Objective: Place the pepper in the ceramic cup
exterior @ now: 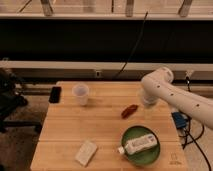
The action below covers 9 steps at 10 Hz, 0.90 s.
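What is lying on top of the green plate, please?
A white capped bottle lies on its side on the green plate; the plate surface beneath it is covered. The pepper lies on the table, with the gripper close beside it.
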Available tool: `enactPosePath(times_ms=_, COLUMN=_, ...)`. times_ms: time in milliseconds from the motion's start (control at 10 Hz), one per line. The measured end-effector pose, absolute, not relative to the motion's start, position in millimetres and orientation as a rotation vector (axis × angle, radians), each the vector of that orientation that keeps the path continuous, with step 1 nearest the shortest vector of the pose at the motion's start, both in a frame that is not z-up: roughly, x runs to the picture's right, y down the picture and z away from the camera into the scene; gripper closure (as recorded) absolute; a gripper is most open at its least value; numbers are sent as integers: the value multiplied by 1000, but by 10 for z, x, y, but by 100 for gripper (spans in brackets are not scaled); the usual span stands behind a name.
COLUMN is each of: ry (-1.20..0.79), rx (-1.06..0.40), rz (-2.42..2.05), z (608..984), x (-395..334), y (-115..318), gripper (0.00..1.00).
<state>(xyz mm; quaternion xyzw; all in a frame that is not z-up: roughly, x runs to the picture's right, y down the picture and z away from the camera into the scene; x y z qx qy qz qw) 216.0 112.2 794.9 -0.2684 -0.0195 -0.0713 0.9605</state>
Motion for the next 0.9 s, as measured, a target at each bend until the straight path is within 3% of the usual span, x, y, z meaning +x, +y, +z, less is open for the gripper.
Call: enactPosePath(times_ms=900, ry=-117, rx=-582, rz=-250, z=8306, x=1828, y=1291, gripper=20)
